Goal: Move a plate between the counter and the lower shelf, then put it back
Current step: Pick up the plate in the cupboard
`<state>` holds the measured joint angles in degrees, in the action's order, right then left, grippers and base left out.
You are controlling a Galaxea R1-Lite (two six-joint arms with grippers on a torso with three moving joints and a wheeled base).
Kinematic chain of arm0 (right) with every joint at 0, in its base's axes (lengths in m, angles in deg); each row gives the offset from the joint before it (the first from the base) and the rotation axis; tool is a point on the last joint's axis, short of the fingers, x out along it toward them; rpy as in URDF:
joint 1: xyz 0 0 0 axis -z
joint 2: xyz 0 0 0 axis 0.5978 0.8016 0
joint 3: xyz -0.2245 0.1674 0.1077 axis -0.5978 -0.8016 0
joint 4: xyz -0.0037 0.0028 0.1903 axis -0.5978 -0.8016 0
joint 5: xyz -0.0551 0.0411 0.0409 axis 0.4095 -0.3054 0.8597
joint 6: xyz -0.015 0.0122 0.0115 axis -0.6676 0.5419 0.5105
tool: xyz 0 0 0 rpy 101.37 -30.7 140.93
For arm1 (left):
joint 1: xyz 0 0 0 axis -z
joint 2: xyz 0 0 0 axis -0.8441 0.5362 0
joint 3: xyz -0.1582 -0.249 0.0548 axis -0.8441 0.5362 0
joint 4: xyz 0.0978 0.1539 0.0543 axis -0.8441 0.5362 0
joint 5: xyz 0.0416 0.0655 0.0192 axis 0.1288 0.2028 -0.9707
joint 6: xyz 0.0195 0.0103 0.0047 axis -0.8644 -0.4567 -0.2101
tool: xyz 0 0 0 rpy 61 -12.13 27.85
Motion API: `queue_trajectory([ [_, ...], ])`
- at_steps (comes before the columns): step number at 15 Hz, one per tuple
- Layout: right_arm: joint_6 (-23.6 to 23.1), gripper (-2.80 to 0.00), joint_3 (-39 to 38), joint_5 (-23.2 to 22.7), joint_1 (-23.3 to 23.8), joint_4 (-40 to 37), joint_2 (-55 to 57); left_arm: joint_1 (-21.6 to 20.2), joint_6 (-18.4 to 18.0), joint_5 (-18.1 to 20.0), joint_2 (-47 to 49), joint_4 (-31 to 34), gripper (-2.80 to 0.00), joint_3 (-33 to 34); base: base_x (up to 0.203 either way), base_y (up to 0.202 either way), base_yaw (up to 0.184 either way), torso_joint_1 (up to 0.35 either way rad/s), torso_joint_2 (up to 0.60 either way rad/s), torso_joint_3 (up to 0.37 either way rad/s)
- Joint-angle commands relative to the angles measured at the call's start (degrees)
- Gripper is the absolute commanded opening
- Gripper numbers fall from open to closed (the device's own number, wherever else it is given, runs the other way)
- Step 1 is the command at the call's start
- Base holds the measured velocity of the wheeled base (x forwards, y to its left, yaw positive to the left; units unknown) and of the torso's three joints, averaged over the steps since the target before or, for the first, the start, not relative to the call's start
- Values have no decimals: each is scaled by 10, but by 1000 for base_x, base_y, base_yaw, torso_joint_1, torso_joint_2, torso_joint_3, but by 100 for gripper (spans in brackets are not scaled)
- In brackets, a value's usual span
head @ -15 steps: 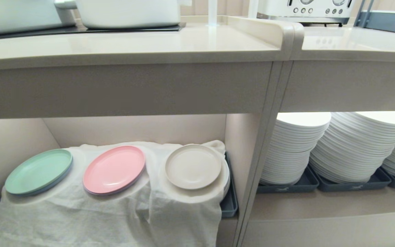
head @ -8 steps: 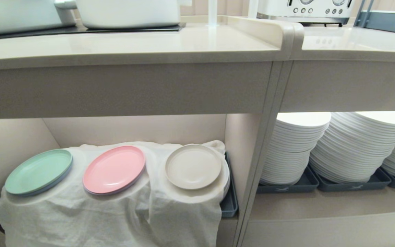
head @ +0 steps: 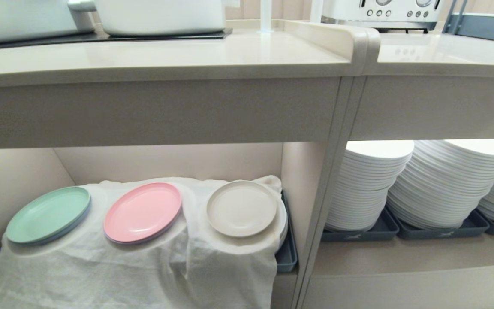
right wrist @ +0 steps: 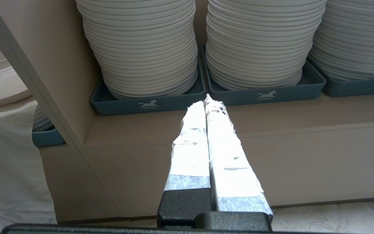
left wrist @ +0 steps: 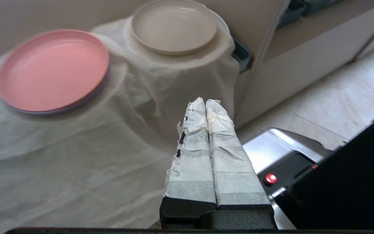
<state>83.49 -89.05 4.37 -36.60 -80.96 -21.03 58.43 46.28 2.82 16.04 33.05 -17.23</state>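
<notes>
My left gripper (left wrist: 205, 101) has its taped white fingers (left wrist: 193, 143) pressed tight together with nothing between them. It hangs in front of the white cloth (left wrist: 60, 156), low down and apart from the plates. My right gripper (right wrist: 208, 99) has its taped fingers (right wrist: 190, 143) clenched the same way, with nothing in them. It points at the dark grey trays (right wrist: 148, 104) that carry tall stacks of shiny white plates (right wrist: 144, 45) in the bay next door. I see neither arm from my head camera.

The small round cream plate with a low rim (head: 242, 208) lies in the lower shelf (head: 165, 161), on top of the white cloth. It is the plate nearest the wall that splits the two bays. It sits on a covered hump and tilts a little toward me. Just beside it lies a round pink plate (head: 143, 212), and further along lies a round mint-green plate (head: 48, 214). All three rest on the cloth and do not touch each other.

Above the shelf runs the long smooth beige table (head: 165, 56). A big white pot (head: 161, 16) stands on a black glass panel (head: 101, 37) at its back. No plate is on the table.
</notes>
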Motion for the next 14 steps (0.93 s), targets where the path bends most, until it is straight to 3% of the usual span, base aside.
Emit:
queue_trajectory([
  [1, 0, -280, 0, 0, 0, 0, 0, 7, 0, 8, 95, 1, -280, -12, 0, 0, 0, 0, 0, 0],
  [6, 0, -280, 0, 0, 0, 0, 0, 52, 2, 13, 234, -5, -280, -13, 0, 0, 0, 0, 0, 0],
  [8, 0, -280, 0, 0, 0, 0, 0, 69, 17, 13, 298, -59, -280, -5, 0, 0, 0, 0, 0, 0],
  [10, 0, -280, 0, 0, 0, 0, 0, 91, 63, 12, 349, -136, -280, 5, 0, 0, 0, 0, 0, 0],
  [14, 0, -280, 0, 0, 0, 0, 0, 140, 184, 9, 420, -219, -280, 8, 0, 0, 0, 0, 0, 0],
])
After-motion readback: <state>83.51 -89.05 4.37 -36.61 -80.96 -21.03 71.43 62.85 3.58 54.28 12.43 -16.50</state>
